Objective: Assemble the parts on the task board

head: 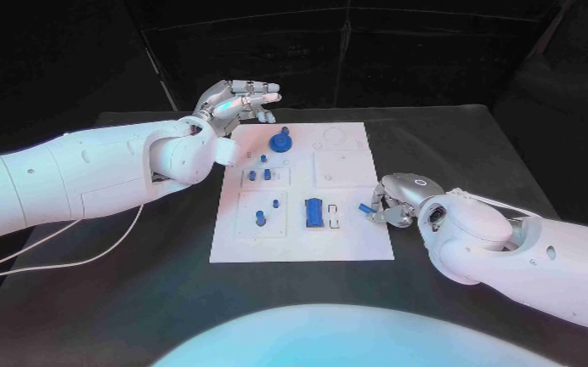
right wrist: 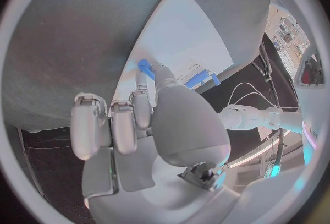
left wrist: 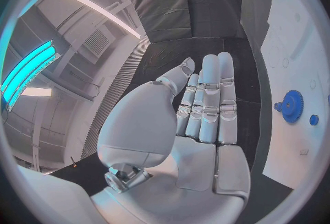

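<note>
- My left hand [head: 240,98] hovers flat and empty off the task board's [head: 349,244] far left corner, fingers straight.
- Blue gear [head: 280,141] sits at the board's far end; blue block [head: 315,212] stands near the front.
- My right hand [head: 394,200] pinches a small blue part [head: 366,209] at the right edge. Next, I judge: seat it inboard. Bare table lies right.

task board [head: 349,244]: middle of the surface [head: 147,299]
gear [head: 280,142]: on board, far end, left of centre
small pegs [head: 258,172]: on board, just nearer than the gear
block [head: 315,212]: on board, near half, right of the peg pair [head: 260,218]
left hand [head: 240,100]: raised off board's far-left corner
right hand [head: 394,201]: at board's right edge, small part [head: 366,209] pinched there
</note>
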`<action>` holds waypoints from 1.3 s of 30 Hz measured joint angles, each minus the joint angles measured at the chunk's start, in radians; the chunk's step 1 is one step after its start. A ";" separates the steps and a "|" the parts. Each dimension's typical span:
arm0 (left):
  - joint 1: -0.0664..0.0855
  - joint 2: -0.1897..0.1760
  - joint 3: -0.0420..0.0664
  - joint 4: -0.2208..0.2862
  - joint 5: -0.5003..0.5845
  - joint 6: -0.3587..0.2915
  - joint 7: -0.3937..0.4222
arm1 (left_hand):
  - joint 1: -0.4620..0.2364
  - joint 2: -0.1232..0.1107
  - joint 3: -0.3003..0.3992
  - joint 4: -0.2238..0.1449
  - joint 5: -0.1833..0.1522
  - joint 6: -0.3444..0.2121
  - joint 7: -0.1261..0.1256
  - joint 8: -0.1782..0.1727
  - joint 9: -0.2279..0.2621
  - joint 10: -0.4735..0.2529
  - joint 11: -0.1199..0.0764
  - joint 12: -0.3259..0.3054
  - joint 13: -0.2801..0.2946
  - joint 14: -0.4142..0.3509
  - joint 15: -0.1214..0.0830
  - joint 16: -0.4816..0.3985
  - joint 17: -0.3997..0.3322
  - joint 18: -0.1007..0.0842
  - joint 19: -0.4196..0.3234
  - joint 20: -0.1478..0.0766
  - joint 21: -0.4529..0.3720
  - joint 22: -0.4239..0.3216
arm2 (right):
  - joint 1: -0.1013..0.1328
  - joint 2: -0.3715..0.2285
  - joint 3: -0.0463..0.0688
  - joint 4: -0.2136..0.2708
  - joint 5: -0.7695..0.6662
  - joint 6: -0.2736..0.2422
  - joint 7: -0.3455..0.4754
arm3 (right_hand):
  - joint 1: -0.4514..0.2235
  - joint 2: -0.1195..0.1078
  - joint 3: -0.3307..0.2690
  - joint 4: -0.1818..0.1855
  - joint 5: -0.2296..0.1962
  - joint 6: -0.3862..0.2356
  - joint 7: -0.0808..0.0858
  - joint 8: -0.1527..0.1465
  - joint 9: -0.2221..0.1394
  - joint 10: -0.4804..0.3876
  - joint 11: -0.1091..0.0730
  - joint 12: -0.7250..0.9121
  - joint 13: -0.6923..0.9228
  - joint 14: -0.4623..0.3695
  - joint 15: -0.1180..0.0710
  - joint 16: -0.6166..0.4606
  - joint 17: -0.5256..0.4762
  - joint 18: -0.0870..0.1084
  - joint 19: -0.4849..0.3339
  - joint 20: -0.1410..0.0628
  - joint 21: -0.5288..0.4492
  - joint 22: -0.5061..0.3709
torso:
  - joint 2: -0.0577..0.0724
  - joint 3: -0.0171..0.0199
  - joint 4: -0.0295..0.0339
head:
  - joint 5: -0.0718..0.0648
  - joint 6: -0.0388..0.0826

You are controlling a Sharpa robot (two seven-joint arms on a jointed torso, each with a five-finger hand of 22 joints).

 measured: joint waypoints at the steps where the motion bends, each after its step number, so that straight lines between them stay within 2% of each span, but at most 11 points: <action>1: 0.000 0.000 0.000 0.000 0.000 0.000 0.000 | 0.000 0.000 0.000 0.000 0.000 0.000 0.000 0.000 0.000 0.000 0.000 0.000 0.000 0.000 0.000 0.000 0.000 0.000 0.000 0.000 0.000 0.000 | 0.000 0.000 0.000 0.001 -0.001 0.001 0.000 | 0.000 0.000 0.010 0.000 0.000 0.000 0.000 -0.001 0.000 0.000 0.000 0.000 0.000 0.000 0.000 0.000 0.000 0.000 0.000 0.000 0.000 0.000 | 0.000 0.0000 -0.0004 | -0.001 0.000; 7: 0.000 0.000 0.000 0.001 0.000 0.001 -0.002 | 0.000 0.000 0.000 0.000 0.000 0.000 0.000 0.000 0.000 0.000 0.000 0.000 0.000 0.000 0.000 -0.002 0.000 0.000 0.000 0.000 0.000 0.000 | -0.001 -0.006 -0.001 0.016 0.001 -0.001 -0.007 | -0.004 0.004 0.097 0.019 0.024 0.004 -0.004 -0.017 -0.004 0.000 0.000 0.000 -0.002 0.000 0.000 0.000 0.000 0.000 -0.004 -0.004 0.000 0.000 | 0.000 0.0003 -0.0011 | -0.003 -0.002; 8: 0.000 0.000 0.000 0.002 0.000 0.001 -0.002 | 0.000 0.000 0.000 0.000 0.000 0.000 0.000 0.000 0.000 0.000 0.000 0.000 0.000 0.000 0.000 -0.004 0.000 0.000 0.000 0.000 0.000 0.000 | -0.001 -0.008 -0.002 0.019 0.001 -0.003 -0.008 | -0.006 0.002 0.114 0.022 0.033 0.008 -0.001 -0.017 -0.004 0.000 0.000 0.003 -0.011 0.000 0.000 0.000 0.000 0.000 -0.004 -0.004 0.004 0.000 | 0.000 0.0005 -0.0011 | -0.003 -0.002; 13: 0.000 0.000 0.000 0.005 0.000 0.001 -0.002 | 0.000 0.000 0.000 0.000 0.000 0.000 0.000 0.000 0.000 0.000 0.000 0.000 0.000 0.000 0.000 -0.005 0.000 0.000 0.000 0.000 0.000 0.000 | -0.005 -0.012 -0.005 0.036 0.003 -0.018 -0.013 | -0.048 -0.057 0.214 0.027 0.048 0.013 0.005 -0.017 -0.003 0.010 -0.002 0.014 -0.078 0.005 -0.013 0.006 0.000 0.000 0.000 -0.008 0.013 0.000 | 0.000 0.0002 -0.0012 | -0.005 -0.003; 15: 0.000 0.000 0.000 0.006 0.000 0.001 -0.003 | 0.000 0.000 0.000 0.000 0.000 0.000 0.000 0.000 0.000 0.000 0.000 0.000 0.000 0.000 0.000 -0.005 0.000 0.000 0.000 0.000 0.000 0.000 | -0.007 -0.014 -0.007 0.042 0.004 -0.024 -0.014 | -0.057 -0.067 0.232 0.027 0.048 0.020 0.004 -0.017 -0.003 0.019 -0.011 0.021 -0.070 0.005 -0.013 0.006 0.000 0.000 0.000 -0.008 0.015 0.000 | 0.000 0.0002 -0.0011 | -0.005 -0.003; 16: 0.000 0.001 0.000 0.006 0.000 0.001 -0.003 | 0.000 0.000 0.000 0.000 0.000 0.000 0.000 0.000 0.000 0.000 0.000 0.000 0.000 0.000 0.000 -0.005 0.000 0.000 0.000 0.000 0.000 0.000 | -0.008 -0.015 -0.007 0.047 0.004 -0.030 -0.014 | -0.062 -0.080 0.250 0.026 0.048 0.021 0.004 -0.017 -0.003 0.023 -0.016 0.024 -0.068 0.005 -0.017 0.006 0.000 0.000 0.000 -0.008 0.015 0.000 | 0.000 0.0002 -0.0011 | -0.005 -0.002; 20: 0.000 0.001 0.000 0.007 0.000 0.001 -0.003 | 0.000 0.000 0.000 0.000 0.000 0.000 0.000 0.000 0.000 0.000 0.000 0.000 0.000 0.000 0.000 -0.005 0.000 0.000 0.000 0.000 0.000 0.000 | -0.008 -0.016 -0.007 0.066 0.007 -0.057 -0.015 | -0.081 -0.100 0.295 0.024 0.048 0.025 0.002 -0.017 -0.002 0.029 -0.014 0.032 -0.069 0.005 -0.017 0.012 0.001 0.000 0.000 -0.008 0.020 0.000 | 0.000 0.0002 -0.0011 | 0.000 -0.002; 26: 0.001 0.001 0.000 0.007 0.000 0.001 -0.003 | 0.000 0.000 0.000 0.000 0.000 0.000 0.000 0.000 0.000 0.000 0.000 0.000 0.000 0.000 0.000 -0.005 0.000 0.000 0.000 0.000 0.000 0.000 | -0.008 -0.013 -0.007 0.087 0.020 -0.112 -0.012 | -0.094 -0.113 0.316 0.022 0.047 0.029 -0.001 -0.017 -0.001 0.031 -0.016 0.040 -0.069 0.005 -0.017 0.012 0.001 0.000 0.000 -0.008 0.020 0.000 | 0.000 0.0002 -0.0011 | -0.001 -0.001; 30: 0.001 0.002 0.000 0.007 0.000 0.001 -0.003 | 0.000 0.000 0.000 0.000 0.000 0.000 0.000 0.000 0.000 0.000 0.000 0.000 0.000 0.000 0.000 -0.005 0.000 0.000 0.000 0.000 0.000 0.000 | -0.008 -0.003 -0.007 0.088 0.037 -0.142 -0.009 | -0.104 -0.123 0.332 0.022 0.028 0.033 -0.004 -0.017 0.000 0.035 -0.015 0.041 -0.069 0.005 -0.017 0.012 0.001 0.000 0.000 -0.008 0.020 0.000 | 0.000 0.0002 -0.0004 | -0.001 0.000; 32: 0.001 0.002 0.000 0.007 0.000 0.001 -0.003 | 0.000 0.000 0.000 0.000 0.000 0.000 0.000 0.000 0.000 0.000 0.000 0.000 0.000 0.000 0.000 -0.005 0.000 0.000 0.000 0.000 0.000 0.000 | -0.008 0.006 -0.007 0.084 0.048 -0.153 -0.006 | -0.111 -0.130 0.338 0.023 0.020 0.035 -0.005 -0.017 0.028 0.036 -0.014 0.041 -0.069 0.005 -0.017 0.012 0.001 0.000 0.000 -0.008 0.020 0.000 | 0.000 0.0003 -0.0003 | -0.001 0.000; 39: 0.001 0.002 0.000 0.007 0.000 0.001 -0.003 | 0.000 0.000 0.000 0.000 0.000 0.000 0.000 0.000 0.000 0.000 0.000 0.000 0.000 0.000 0.000 -0.005 0.000 0.000 0.000 0.000 0.000 0.000 | -0.008 0.047 -0.007 0.051 0.079 -0.165 -0.003 | -0.127 -0.146 0.355 0.022 -0.024 0.043 -0.011 -0.018 0.047 0.038 -0.016 0.041 -0.069 0.005 -0.017 0.012 0.001 0.000 0.000 -0.008 0.020 0.000 | 0.000 0.0005 -0.0004 | 0.002 0.002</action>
